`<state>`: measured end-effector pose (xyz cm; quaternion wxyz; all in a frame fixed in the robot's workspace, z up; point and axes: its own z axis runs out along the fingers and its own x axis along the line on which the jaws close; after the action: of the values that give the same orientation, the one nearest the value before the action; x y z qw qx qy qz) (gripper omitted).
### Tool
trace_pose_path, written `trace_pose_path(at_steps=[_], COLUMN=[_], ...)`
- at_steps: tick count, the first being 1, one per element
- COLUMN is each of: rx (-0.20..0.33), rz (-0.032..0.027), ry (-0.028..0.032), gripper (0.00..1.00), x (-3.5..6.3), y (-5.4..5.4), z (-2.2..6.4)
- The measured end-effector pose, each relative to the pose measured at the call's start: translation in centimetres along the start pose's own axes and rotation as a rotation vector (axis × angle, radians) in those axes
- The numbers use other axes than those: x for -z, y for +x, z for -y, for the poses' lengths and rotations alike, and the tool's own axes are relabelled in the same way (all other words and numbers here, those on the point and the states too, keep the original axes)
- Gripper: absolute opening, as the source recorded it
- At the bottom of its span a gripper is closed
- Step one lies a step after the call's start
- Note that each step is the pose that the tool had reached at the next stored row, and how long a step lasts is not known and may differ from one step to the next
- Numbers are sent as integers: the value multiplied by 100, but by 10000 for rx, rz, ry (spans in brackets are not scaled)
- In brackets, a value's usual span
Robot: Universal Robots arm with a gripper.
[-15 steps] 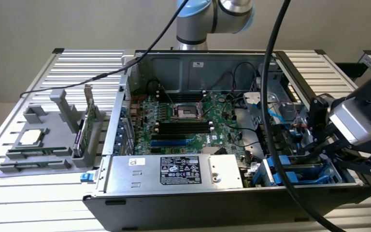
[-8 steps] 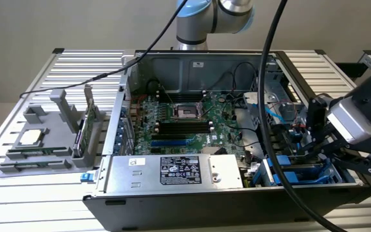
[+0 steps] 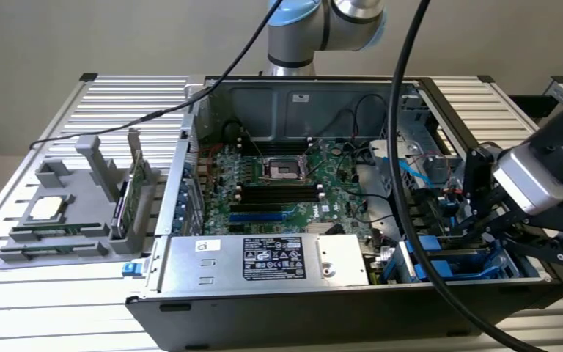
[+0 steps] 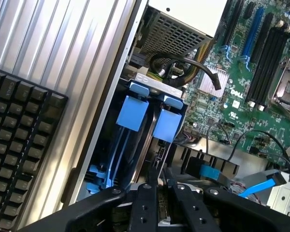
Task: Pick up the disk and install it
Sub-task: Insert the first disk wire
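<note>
Both jaws of the gripper [image 4: 159,187] stood nearly together, apparently pinching the disk [image 4: 153,147], edge-on just ahead in the bay [image 4: 102,176]. Tilt could jam it on the rails [image 4: 117,154]; cables [image 4: 259,185] alongside might snag.

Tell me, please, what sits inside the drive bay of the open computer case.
Bright blue carrier tabs and rails show inside the drive bay, beneath the gripper. The tabs and the bay walls cover any drives themselves.
</note>
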<state>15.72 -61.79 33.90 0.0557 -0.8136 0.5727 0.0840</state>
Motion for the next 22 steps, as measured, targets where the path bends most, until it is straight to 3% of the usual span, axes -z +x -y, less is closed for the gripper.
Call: trace_pose_path(at_steps=[7,14,18,22], rx=[-110,-350,-497,-628], rz=[-96,-231,-364,-426], ry=[-28,-108,-166,-169], gripper=[18,18,18,18], x=[20,22,22,51], y=[-10,-10,-10,-16], z=[2,1,1,2])
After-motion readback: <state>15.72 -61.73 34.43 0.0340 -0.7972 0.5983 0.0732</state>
